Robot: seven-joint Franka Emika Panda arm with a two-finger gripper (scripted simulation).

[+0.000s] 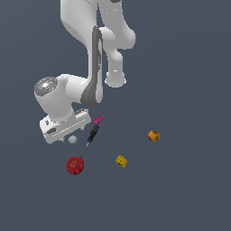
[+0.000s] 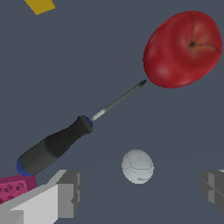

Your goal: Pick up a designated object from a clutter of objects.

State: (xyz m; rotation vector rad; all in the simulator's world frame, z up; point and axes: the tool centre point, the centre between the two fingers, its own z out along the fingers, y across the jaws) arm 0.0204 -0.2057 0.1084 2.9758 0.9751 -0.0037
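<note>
The tiny pale grey-white ball (image 1: 72, 140) lies on the dark floor just under my gripper (image 1: 67, 134). In the wrist view the ball (image 2: 138, 166) sits between my two grey fingers (image 2: 70, 192), nearer the tips, and touches neither. My gripper (image 2: 142, 190) is open and empty. Around it lie the red ball (image 1: 75, 165), stemmed like an apple (image 2: 183, 49), the thin black tool (image 1: 91, 136) with a black handle (image 2: 54, 145), and the magenta brick (image 1: 98, 120).
A yellow holed block (image 1: 121, 161) and a round orange-yellow fruit (image 1: 154, 136) lie further toward the exterior view's right. The tool's tip (image 2: 142, 83) nearly touches the red ball. The magenta brick (image 2: 15, 188) is beside one finger.
</note>
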